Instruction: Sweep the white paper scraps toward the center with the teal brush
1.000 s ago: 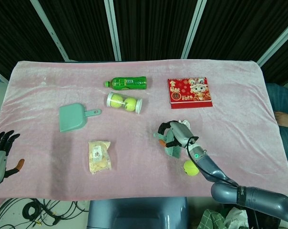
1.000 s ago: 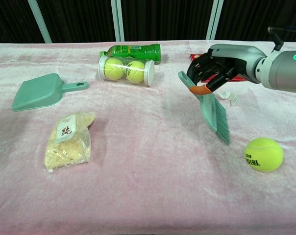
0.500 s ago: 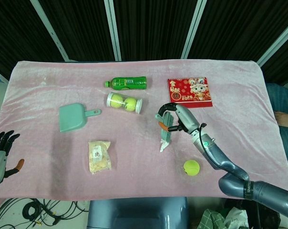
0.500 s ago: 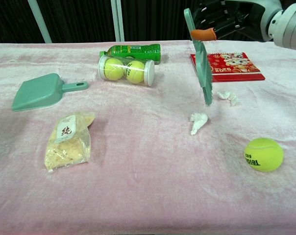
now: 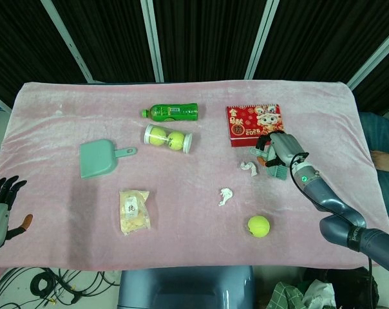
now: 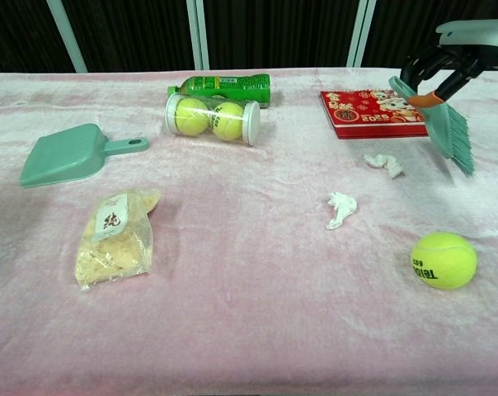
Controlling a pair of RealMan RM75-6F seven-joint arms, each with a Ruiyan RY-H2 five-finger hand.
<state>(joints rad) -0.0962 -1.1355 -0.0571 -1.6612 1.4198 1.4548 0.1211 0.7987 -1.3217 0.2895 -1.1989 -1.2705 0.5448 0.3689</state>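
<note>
The right hand [image 6: 447, 70] holds the teal brush [image 6: 448, 132] by its handle at the upper right of the chest view, fingers wrapped round the handle, with the bristles pointing down and slanted out toward the right edge. The brush sits just to the right of the outer paper scrap [image 6: 384, 163] and seems not to touch it; whether the bristle tips meet the cloth cannot be told. A second scrap [image 6: 340, 208] lies lower and further toward the middle of the frame.

The step in hand looks like lining up a stroke on the outer scrap. The next move calls for lowering the bristles behind that scrap and drawing leftward, toward the second one, while staying clear of the red booklet [image 6: 376, 112] just above.

Both scraps are crumpled, light tissue-like wads and would likely snag on the plush pink tablecloth [image 6: 249, 313]. The brush is rigid plastic with a dense comb of stiff bristles.

The left hand [image 5: 1, 203] rests at the lower left edge of the head view, fingers loosely spread, holding nothing.
</note>
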